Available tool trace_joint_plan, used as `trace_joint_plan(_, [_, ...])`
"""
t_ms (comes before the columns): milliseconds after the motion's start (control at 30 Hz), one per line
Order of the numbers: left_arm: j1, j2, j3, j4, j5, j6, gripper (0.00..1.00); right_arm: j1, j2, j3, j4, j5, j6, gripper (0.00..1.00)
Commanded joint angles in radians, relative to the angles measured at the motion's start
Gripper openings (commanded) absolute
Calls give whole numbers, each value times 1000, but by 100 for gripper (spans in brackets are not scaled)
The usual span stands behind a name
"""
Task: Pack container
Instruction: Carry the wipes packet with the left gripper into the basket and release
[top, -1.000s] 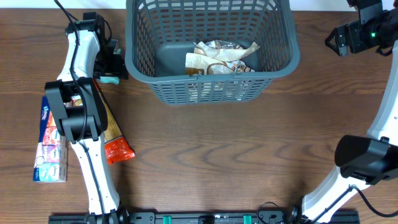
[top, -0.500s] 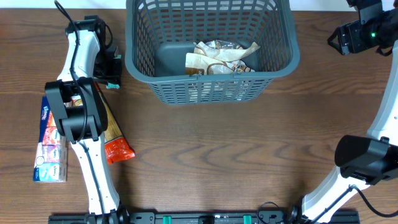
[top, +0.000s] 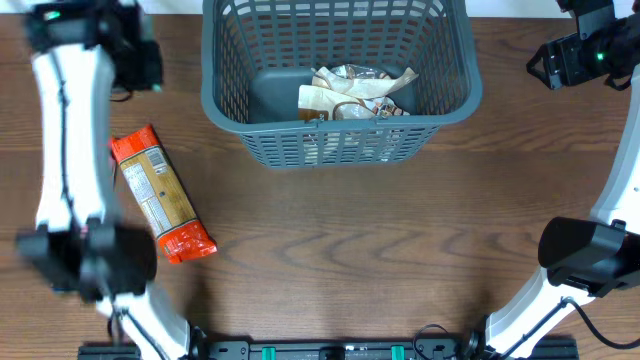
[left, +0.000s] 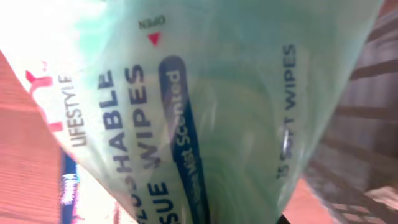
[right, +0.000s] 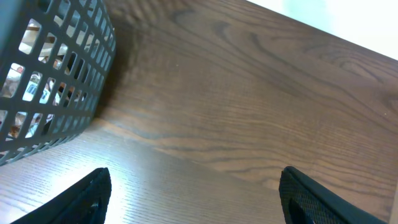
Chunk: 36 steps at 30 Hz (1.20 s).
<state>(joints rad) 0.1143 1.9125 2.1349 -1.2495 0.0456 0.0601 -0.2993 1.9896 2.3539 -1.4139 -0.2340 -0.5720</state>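
Note:
The container, a dark grey lattice basket, stands at the back centre with a few snack packs on its floor. My left gripper is raised at the back left, blurred, just left of the basket. A pale green pack of flushable wipes fills the left wrist view, and the gripper is shut on it. The basket's slats show blurred behind the pack. My right gripper hovers open over bare table to the right of the basket, with nothing between its fingers.
An orange-red snack pack lies slantwise on the wooden table at the left. The left arm runs blurred down the left edge. The right arm's base stands at the front right.
The left gripper has shut on the wipes pack and swung up and to the left, uncovering the orange-red pack. The right gripper has hardly moved, its jaws slightly narrower.

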Motion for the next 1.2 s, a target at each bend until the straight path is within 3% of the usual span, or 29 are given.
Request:
trace_joint_plan(0, [-15,-120,16,22,-3,-17,6,-10,-2,-4,-2,-1,-2,74])
trace_joint_plan(133, [-75,-253,16,89,-3,-13,6,-37,-15,-3,15,16,11,72])
trace_joint_plan(400, [-308,-319,16,221,-1,31,6,-176,-21,-4,71,193,324,74])
trace_joint_plan(533, [-430,-273,16,230,92,244,6,-249,-21,-3,68,193,351,74])
trace_joint_plan(633, [-506,-221,16,188,169,541,6,-285,-21,-3,64,183,351,73])
trace_joint_plan(800, [-543,-131,16,171,168,856,6,-313,-21,-4,60,154,351,72])
trace_joint_plan(900, [-534,-81,16,179,167,923,5,-313,-21,-4,60,154,351,71])
trace_joint_plan(1167, [-456,101,16,180,126,922,6,-313,-21,-4,59,154,351,70])
